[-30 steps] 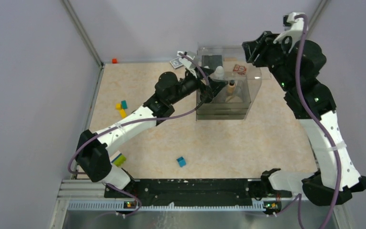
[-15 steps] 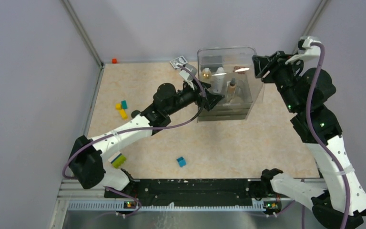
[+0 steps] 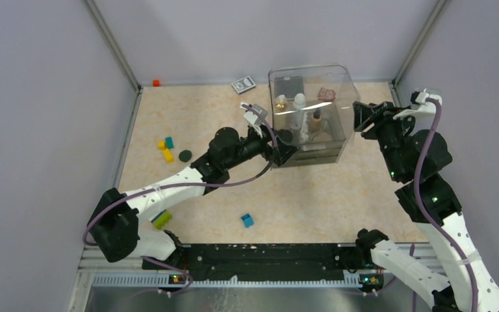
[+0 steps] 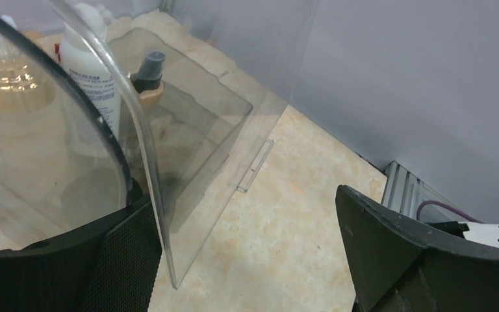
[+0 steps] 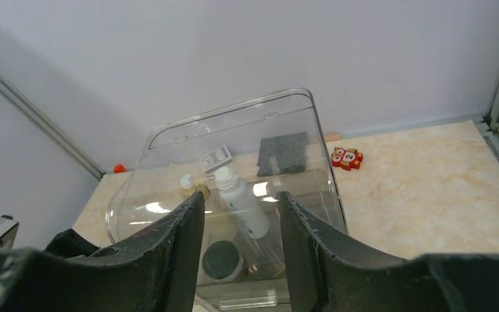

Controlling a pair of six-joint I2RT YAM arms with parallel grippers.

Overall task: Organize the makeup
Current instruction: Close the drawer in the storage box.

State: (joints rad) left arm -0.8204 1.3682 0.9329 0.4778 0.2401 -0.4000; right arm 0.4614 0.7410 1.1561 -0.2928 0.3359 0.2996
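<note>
A clear organizer box (image 3: 341,140) with a curved clear lid stands at the back of the table. Inside it are the gold-capped bottle (image 3: 281,102), white bottle (image 3: 297,106) and tan tube (image 3: 316,121); the dark square palette (image 3: 290,85) lies behind it. The right wrist view shows the white bottle (image 5: 242,201), black round compact (image 5: 221,259) and dark palette (image 5: 283,154) through the lid. My left gripper (image 3: 284,147) is open at the box's near left corner; the lid's clear edge (image 4: 144,156) stands between its fingers beside the left pad (image 4: 127,260). My right gripper (image 3: 362,117) is open and empty, right of the box.
A dark round disc (image 3: 184,156) lies on the table near yellow and green blocks (image 3: 166,149). A blue cube (image 3: 247,220) and a yellow-green block (image 3: 162,218) lie nearer. The grey card box (image 3: 243,84) and a red owl toy (image 5: 346,158) sit behind the organizer.
My left gripper has drawn back from the box's left side to its near left corner. My right arm has come down from above the box's back right corner to its right side. The lid has shifted.
</note>
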